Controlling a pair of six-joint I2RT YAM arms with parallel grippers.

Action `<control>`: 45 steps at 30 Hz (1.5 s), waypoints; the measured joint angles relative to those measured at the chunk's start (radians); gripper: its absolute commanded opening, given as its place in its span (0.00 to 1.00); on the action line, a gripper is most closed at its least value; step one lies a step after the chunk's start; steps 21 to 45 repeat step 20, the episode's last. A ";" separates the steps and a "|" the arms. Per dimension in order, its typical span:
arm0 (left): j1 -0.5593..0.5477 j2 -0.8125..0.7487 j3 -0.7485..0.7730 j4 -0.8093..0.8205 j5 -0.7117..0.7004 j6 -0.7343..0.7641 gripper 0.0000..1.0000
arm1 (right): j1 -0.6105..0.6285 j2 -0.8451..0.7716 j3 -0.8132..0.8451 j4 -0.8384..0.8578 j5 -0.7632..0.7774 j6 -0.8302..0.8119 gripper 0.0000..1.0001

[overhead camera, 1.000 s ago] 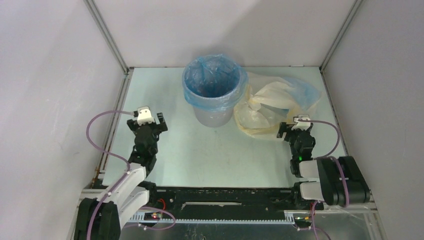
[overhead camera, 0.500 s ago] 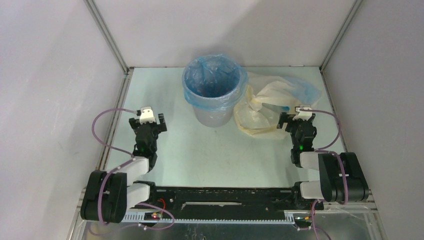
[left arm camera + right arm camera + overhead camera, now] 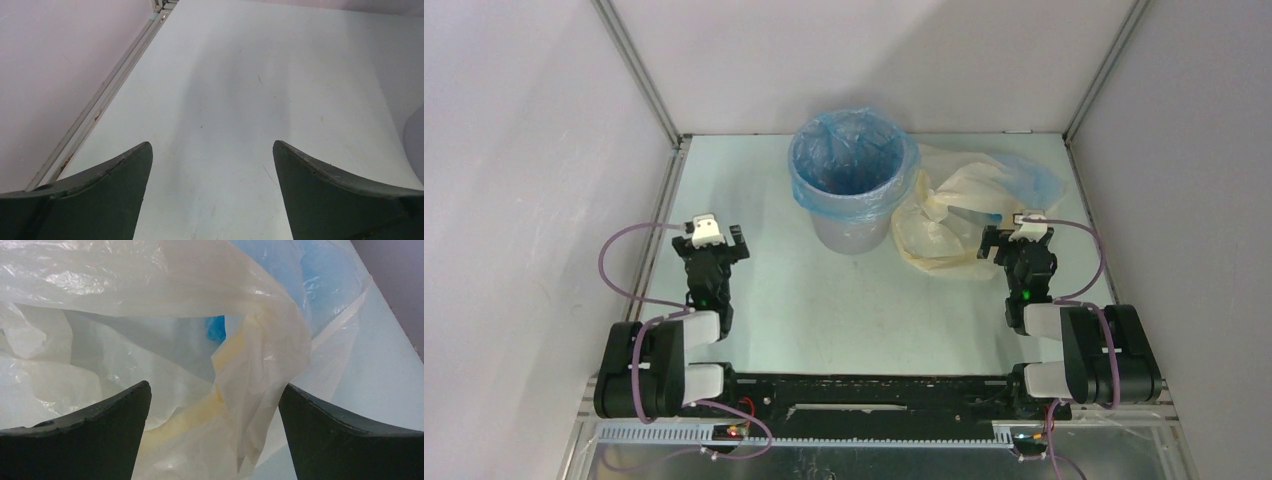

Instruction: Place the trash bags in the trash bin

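Observation:
The light grey trash bin [image 3: 852, 232] stands at the back middle of the table, lined with a bright blue trash bag [image 3: 852, 165] folded over its rim. A heap of cream-yellow and pale blue trash bags [image 3: 954, 215] lies on the table right of the bin. My right gripper [image 3: 1016, 237] is open at the heap's near right edge; in the right wrist view [image 3: 212, 390] cream film [image 3: 260, 370] hangs between its spread fingers, not pinched. My left gripper [image 3: 711, 240] is open and empty over bare table at the left, also in the left wrist view [image 3: 212, 147].
White enclosure walls with metal frame posts [image 3: 636, 75] close in the table on the left, back and right. A metal rail [image 3: 100, 100] runs along the table's left edge near my left gripper. The bin's wall [image 3: 415, 145] shows at the left wrist view's right edge.
My left arm has lowered its gripper a little and shifted slightly left. My right gripper moved forward to the heap's edge in the first half second, then stayed still.

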 measured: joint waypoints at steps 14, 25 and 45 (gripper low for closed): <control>0.000 0.000 -0.008 0.034 0.004 -0.001 1.00 | 0.000 0.000 0.000 0.000 0.000 0.000 1.00; 0.000 0.000 -0.008 0.034 0.004 -0.001 1.00 | 0.000 0.000 0.000 0.000 0.000 0.000 1.00; 0.000 0.000 -0.008 0.034 0.004 -0.001 1.00 | 0.000 0.000 0.000 0.000 0.000 0.000 1.00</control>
